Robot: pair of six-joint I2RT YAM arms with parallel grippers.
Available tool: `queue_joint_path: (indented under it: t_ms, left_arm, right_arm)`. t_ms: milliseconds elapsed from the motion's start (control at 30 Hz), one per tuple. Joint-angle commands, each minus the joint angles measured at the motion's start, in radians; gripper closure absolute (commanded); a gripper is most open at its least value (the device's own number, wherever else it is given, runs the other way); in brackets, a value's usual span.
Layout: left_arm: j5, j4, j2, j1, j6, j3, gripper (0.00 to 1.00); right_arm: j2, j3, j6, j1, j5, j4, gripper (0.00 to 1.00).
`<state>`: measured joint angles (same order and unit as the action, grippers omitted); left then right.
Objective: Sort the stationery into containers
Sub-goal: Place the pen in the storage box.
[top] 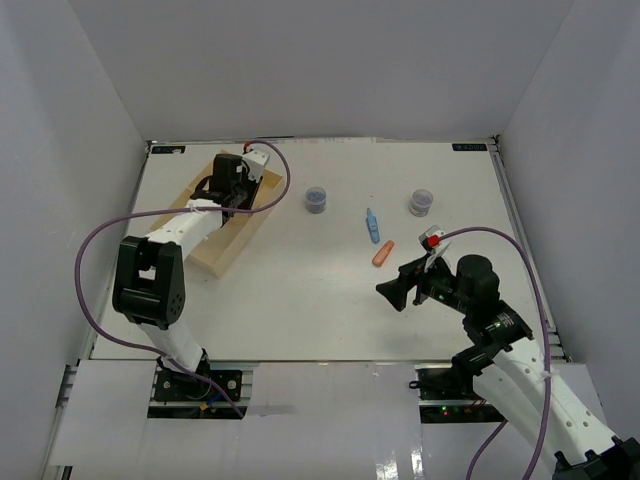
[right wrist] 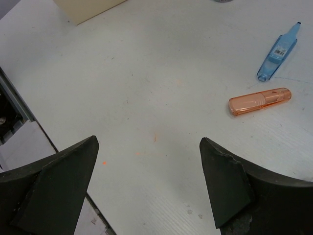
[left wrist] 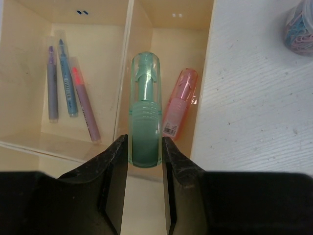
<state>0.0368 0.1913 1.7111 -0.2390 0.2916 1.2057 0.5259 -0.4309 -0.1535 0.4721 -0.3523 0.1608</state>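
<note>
**Top view.** The left arm (top: 190, 225) reaches over the cream tray (top: 222, 258) at far left. The left gripper (top: 232, 182) hangs above it, and the wrist hides both its jaws and the tray's contents. The centre jar (top: 316, 199) and right jar (top: 421, 202) stand well apart on the table (top: 300, 300). No third jar can be found. The blue marker (top: 372, 225) and orange marker (top: 383, 254) lie near each other, loose, ahead of the right gripper (top: 395, 293).

**Left wrist.** The fingers are clamped on a green marker (left wrist: 145, 110), held over the tray close to the divider wall (left wrist: 124, 73). A pink marker (left wrist: 180, 103) lies in the right compartment, and three thin pens (left wrist: 66, 81) lie in the left one. Risk: if released here, the marker may strike the divider and drop among the pens, or land across the pink one. Its height above the tray floor is hard to judge. A jar (left wrist: 299, 27) is cut off at the frame corner.

**Right wrist.** The fingers are spread wide with nothing between them, over bare table. Both loose markers lie ahead to the right, untouched. Risk: a lone fingertip nudge could roll them. Only a corner of the tray shows.
</note>
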Motion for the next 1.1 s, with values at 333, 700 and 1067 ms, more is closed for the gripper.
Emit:
queue_joint_path:
  t_ms: [333, 700, 1067]
  left_arm:
    - [-0.08, -0.009, 0.009, 0.015, -0.046, 0.095, 0.29]
    - [-0.024, 0.071, -0.195, 0.015, -0.451, 0.077, 0.02]
    - [-0.15, 0.002, -0.442, 0.015, -0.519, -0.202, 0.02]
  right_arm:
    - [0.028, -0.006, -0.027, -0.003, 0.022, -0.06, 0.1]
    - [0.178, -0.026, -0.159, -0.001, 0.347, -0.072, 0.06]
    - [0.565, -0.186, -0.247, 0.037, 0.55, -0.099, 0.0]
